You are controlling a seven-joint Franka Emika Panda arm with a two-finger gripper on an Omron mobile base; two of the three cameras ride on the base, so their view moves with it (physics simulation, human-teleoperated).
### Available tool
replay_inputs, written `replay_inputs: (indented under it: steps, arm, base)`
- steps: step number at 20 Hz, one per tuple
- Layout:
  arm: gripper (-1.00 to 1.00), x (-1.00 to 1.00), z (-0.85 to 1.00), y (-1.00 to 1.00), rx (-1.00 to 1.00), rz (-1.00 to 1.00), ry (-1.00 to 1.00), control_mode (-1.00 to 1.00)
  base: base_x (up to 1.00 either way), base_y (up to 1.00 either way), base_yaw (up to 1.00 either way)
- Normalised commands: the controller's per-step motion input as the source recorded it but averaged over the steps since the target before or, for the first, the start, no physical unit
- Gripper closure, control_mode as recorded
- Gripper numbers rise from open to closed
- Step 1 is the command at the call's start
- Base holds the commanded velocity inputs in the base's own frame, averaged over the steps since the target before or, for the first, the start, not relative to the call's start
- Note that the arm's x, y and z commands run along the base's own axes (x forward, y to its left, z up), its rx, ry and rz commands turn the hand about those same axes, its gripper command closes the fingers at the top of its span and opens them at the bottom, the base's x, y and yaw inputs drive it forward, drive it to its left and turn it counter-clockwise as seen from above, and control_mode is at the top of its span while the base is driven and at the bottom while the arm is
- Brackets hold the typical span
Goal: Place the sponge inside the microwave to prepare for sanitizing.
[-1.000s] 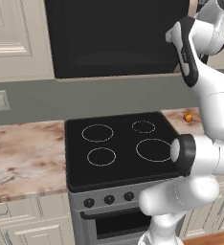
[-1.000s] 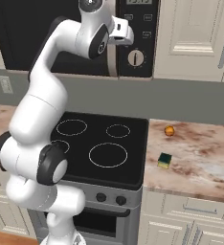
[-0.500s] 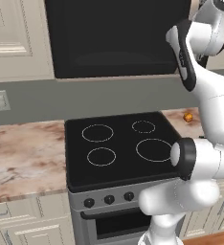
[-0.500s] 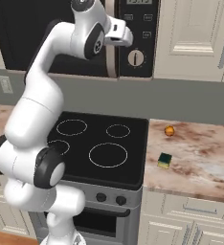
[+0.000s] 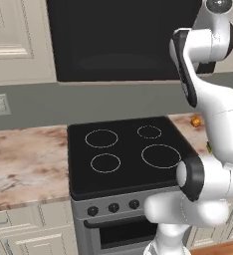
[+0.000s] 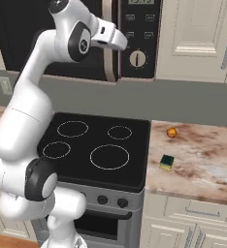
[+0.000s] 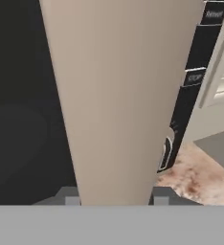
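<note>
The sponge (image 6: 167, 162), a small yellow block with a dark green top, lies on the marble counter (image 6: 205, 157) just right of the stove. The black microwave (image 6: 23, 34) hangs above the stove, and its dark door (image 5: 123, 40) looks closed or nearly so. My gripper (image 6: 116, 39) is raised to the long beige handle (image 6: 107, 55). In the hand view the handle (image 7: 118, 95) runs up between my two fingertips (image 7: 71, 198), which sit tight against its sides. The gripper (image 7: 115, 197) is shut on it. The microwave's inside is hidden.
A black stove (image 6: 96, 150) with four rings sits directly below the microwave. A small orange fruit (image 6: 171, 131) rests on the counter behind the sponge. The button panel with a round knob (image 6: 137, 58) is right of the handle. Cream cabinets (image 6: 198, 34) flank the microwave.
My hand has drifted a little to the left and away from the wall, still on the handle. The sponge and the fruit have not moved.
</note>
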Motion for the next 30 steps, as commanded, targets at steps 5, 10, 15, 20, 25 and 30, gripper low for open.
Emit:
replay_inputs:
  steps: [5, 10, 15, 20, 25, 30]
  arm:
    - [1.0, -0.27, 0.08, 0.19, 0.0, -0.26, 0.0, -1.0]
    - [1.0, -0.31, 0.1, 0.21, 0.0, -0.23, 0.0, -1.0]
    - [1.0, -0.24, 0.01, 0.24, 0.0, -0.22, 0.0, -1.0]
    - [1.0, -0.16, 0.01, 0.29, 0.0, -0.2, 0.0, -1.0]
    - [1.0, -0.22, 0.07, 0.37, 0.0, -0.18, 0.0, -1.0]
    - [1.0, -0.3, 0.08, 0.44, 0.0, -0.06, 0.0, -1.0]
  base:
    - [0.0, 0.0, 0.0]
    - [0.0, 0.0, 0.0]
    - [0.0, 0.0, 0.0]
    - [0.0, 0.0, 0.0]
    - [0.0, 0.0, 0.0]
    - [0.0, 0.0, 0.0]
